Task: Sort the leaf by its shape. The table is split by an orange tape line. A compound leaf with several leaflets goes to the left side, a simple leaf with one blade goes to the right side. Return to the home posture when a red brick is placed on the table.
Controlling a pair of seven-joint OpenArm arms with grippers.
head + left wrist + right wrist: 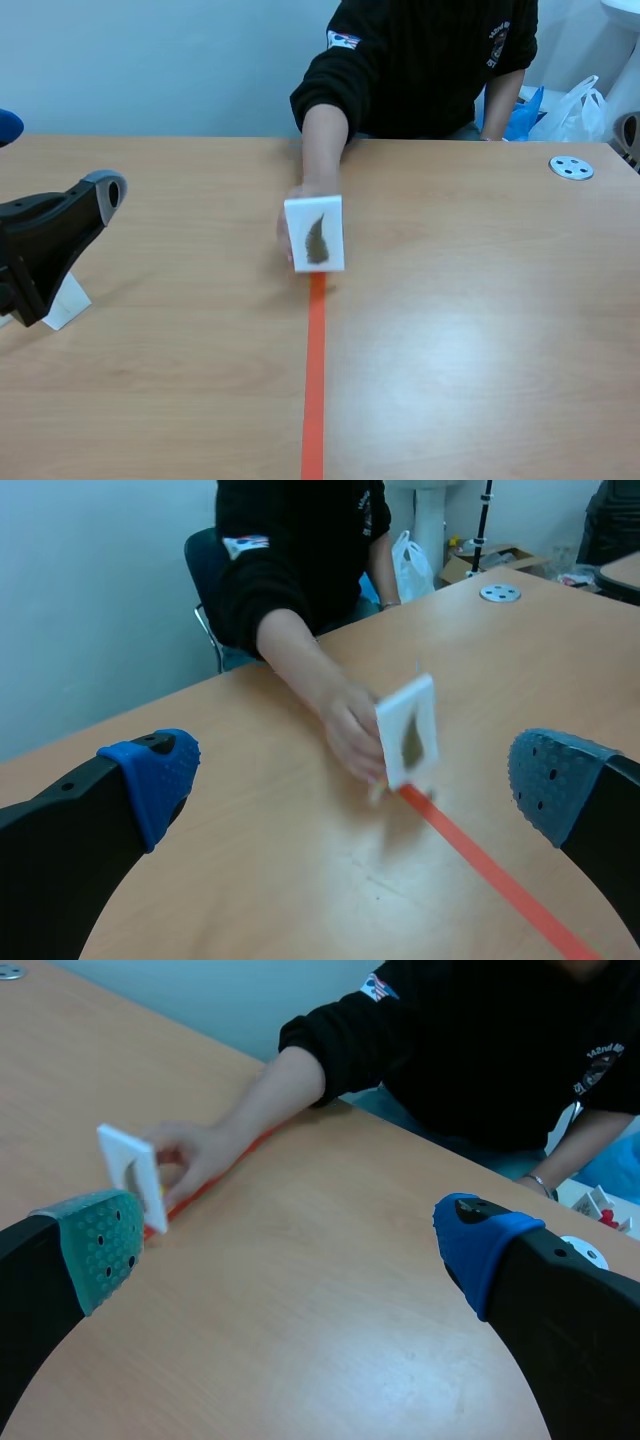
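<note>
Scene view: a person's hand [303, 192] reaches in from the table's far edge and props a white card [315, 235] upright at the far end of the orange tape line [314, 380]. Its face is turned toward the robot, apparently so the brown leaf [317, 241] on it can be read. The leaf looks like a single blade, which would send it to the right side. The left gripper [100, 195] hangs low near the table's left edge, well apart from the card. Left wrist view: its blue pads [150, 775] stand wide with nothing between them. The card is ahead, held by the person, so it is not yet free to take. Right wrist view: the right gripper [290, 1250] is likewise spread wide and empty, with the card ahead, just beyond its green pad [100, 1245].
</note>
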